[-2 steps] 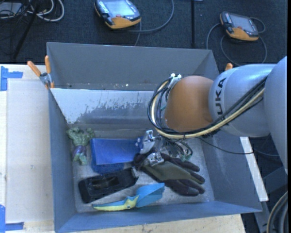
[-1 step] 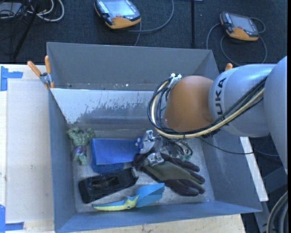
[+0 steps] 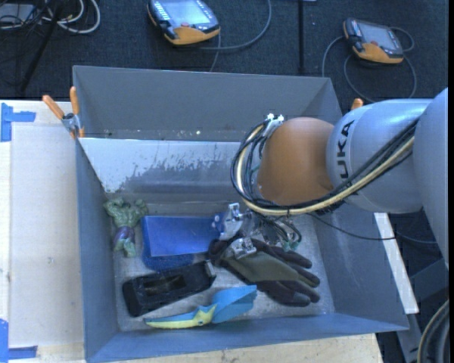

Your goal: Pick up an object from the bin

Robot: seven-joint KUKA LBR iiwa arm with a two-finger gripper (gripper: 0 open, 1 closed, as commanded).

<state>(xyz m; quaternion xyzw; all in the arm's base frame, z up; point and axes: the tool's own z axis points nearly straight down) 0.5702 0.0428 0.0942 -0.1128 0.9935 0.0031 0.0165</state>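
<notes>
The hand (image 3: 238, 237) sits low at the middle of the bin (image 3: 204, 112), over the near end of a dark glove (image 3: 284, 274) lying toward the front right corner, just beside a blue block (image 3: 174, 237), plausibly positioned for a grasp, though its opening cannot be told.

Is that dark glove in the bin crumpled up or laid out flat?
Laid out flat: the dark glove lies on the floor of the bin, with its separate fingers stretched out toward the view's right.

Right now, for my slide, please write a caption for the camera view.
The pincer low in the grey bin, beside a blue block and a dark glove.
</notes>
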